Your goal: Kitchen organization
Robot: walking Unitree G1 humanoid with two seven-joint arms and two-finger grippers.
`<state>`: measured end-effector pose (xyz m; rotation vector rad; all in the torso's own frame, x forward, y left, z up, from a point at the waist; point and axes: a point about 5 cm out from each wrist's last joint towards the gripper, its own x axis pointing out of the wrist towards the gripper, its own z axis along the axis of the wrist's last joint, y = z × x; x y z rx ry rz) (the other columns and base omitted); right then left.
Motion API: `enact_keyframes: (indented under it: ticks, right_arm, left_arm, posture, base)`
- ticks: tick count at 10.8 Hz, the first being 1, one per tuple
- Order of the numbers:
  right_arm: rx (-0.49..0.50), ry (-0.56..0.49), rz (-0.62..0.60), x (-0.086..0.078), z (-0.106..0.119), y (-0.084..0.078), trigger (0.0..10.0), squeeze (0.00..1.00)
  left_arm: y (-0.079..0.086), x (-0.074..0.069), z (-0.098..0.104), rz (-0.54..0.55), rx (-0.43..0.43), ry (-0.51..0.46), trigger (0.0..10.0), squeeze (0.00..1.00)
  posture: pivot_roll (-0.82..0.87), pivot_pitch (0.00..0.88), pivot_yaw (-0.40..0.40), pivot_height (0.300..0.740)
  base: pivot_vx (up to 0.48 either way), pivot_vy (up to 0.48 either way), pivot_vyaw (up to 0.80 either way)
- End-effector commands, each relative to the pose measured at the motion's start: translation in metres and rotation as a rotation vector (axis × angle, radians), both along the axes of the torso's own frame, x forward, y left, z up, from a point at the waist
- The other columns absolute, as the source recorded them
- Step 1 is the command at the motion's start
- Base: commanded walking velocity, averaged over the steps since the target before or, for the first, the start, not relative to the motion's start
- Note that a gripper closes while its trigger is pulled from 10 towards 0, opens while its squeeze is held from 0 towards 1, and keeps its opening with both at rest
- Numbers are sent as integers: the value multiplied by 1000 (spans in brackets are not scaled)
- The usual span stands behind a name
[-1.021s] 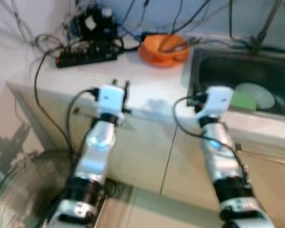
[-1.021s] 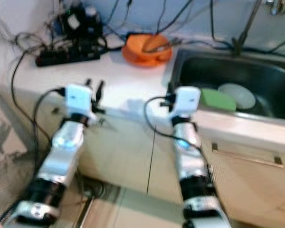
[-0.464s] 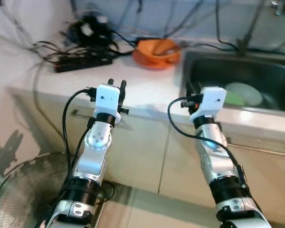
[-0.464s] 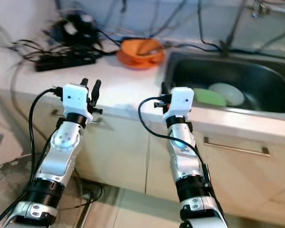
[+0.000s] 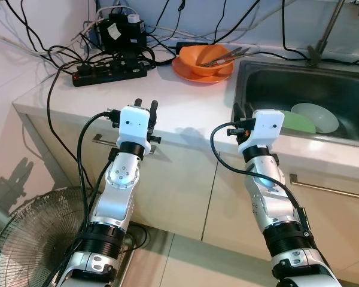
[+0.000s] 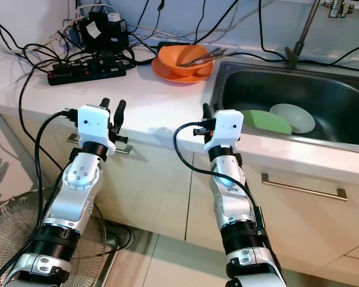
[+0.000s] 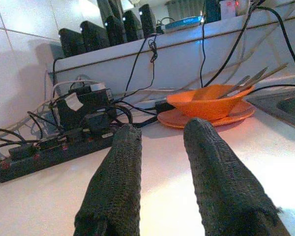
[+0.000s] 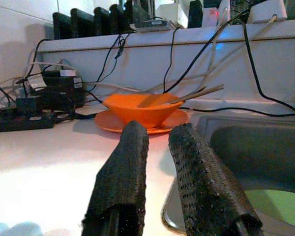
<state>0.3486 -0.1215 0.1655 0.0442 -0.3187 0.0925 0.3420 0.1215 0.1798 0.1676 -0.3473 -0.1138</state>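
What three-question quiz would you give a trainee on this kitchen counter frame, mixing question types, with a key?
1. True or false: the orange bowl sits on an orange plate on the counter, to the left of the sink.
2. Which item lies in the sink beside the white bowl? A) a green plate B) a blue mug C) a black pan
3. Fill in: the left tool and the right tool both hover at the counter's front edge, holding ____.

Key: 1 true; 2 A; 3 nothing. Both tools have their fingers slightly parted, and the power strip lies at the back left of the counter.
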Motion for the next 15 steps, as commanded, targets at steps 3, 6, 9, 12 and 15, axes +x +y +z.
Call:
enact_keyframes:
  ticks: [3,6,9,12,15]
  right_arm:
    - [3,-27,18,0,6,2,10000,0]
    - [-21,-36,26,0,6,4,10000,0]
    - [-48,-52,47,-2,7,8,10000,0]
    - [-39,-40,47,-2,5,7,10000,0]
    - [-29,-34,51,-2,4,8,10000,0]
  left_arm:
    - [2,1,6,11,-7,-23,10000,0]
    - [4,1,7,17,-9,-28,10000,0]
    - [3,1,8,16,-8,-32,10000,0]
    - [3,0,9,18,-9,-36,10000,0]
    - [3,0,10,12,-9,-38,10000,0]
  posture:
    - [136,12,29,740]
    - [139,14,28,740]
    - [138,15,27,740]
    - [141,17,24,740]
    - [139,14,25,740]
  base:
    - [271,0,-267]
    - [282,0,0]
    - [285,0,454]
    - [282,0,0]
    - [284,0,0]
